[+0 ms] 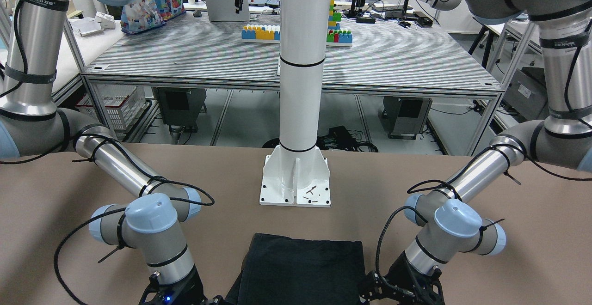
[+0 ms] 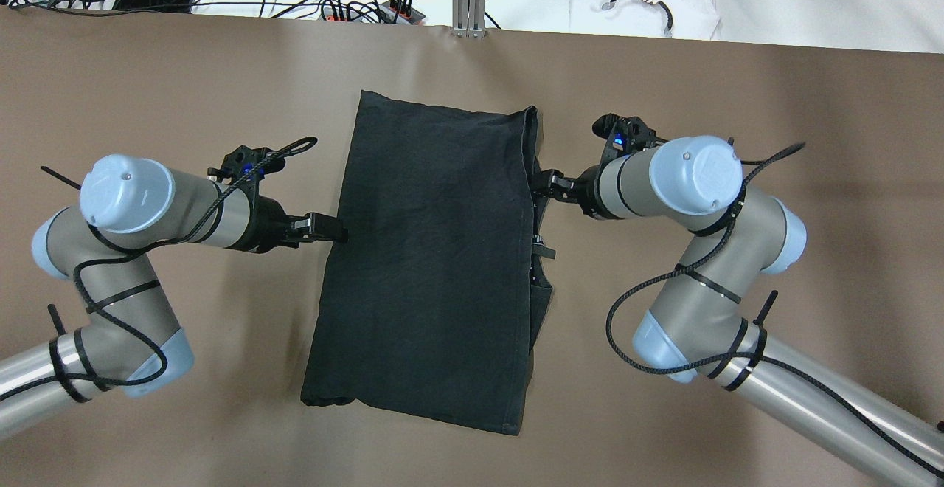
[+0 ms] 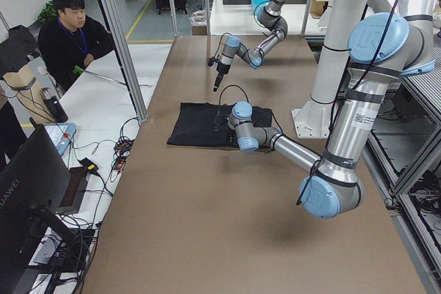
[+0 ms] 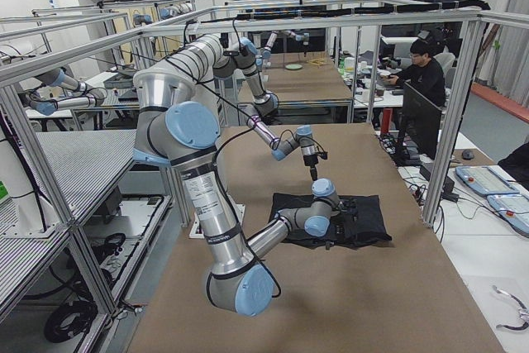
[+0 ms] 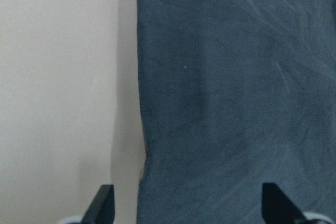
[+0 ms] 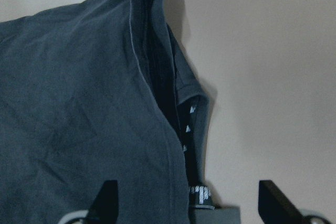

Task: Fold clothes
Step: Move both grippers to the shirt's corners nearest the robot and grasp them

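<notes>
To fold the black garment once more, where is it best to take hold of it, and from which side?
Likely at its two long edges, near the middle. The garment lies flat, so only the edges can be pinched. The left gripper should come from its own side at the smooth edge; the right gripper from the opposite side, where layers stack, taking them all together.

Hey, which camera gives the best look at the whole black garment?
The overhead view: the garment shows whole there, with every edge in frame. The front-facing view cuts off its near part. The two side views show it small and partly hidden. Each wrist view shows only a strip along one edge.
</notes>
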`<state>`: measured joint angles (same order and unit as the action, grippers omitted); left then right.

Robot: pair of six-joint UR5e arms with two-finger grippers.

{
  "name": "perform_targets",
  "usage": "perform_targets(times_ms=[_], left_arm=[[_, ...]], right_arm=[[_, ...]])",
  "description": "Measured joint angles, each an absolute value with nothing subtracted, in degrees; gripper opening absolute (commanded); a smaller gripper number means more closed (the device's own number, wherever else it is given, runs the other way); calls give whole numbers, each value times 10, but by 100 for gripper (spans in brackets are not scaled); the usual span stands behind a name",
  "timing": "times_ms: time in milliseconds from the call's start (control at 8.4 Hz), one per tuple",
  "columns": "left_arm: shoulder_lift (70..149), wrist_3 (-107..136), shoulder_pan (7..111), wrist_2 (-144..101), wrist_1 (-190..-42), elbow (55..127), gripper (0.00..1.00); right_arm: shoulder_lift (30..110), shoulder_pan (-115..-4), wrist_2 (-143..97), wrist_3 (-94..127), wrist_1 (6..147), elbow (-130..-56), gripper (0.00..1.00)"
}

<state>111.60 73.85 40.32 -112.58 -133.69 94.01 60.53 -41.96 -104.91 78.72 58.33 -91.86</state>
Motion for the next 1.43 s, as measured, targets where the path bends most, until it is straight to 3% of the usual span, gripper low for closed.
perform_targets(times_ms=[357,953,1072,1191,1310,1429], left_arm=[[1032,900,343,-1067,-1352,1032,100],[947,1046,164,-903,-1392,1077,99],[946,1060,149,-890,-1393,1079,83],[947,1073,142,-880,-1393,1079,41],[948,1081,138,-871,-1393,1079,29],[950,1083,137,-866,-1393,1078,29]], right_arm=[[624,-336,-975,966,583,-981,93],[636,-279,-883,1056,584,-1017,94],[638,-279,-881,1056,584,-1018,94],[640,-279,-880,1056,584,-1018,94],[641,-278,-879,1056,584,-1019,94],[641,-278,-879,1056,584,-1020,94]])
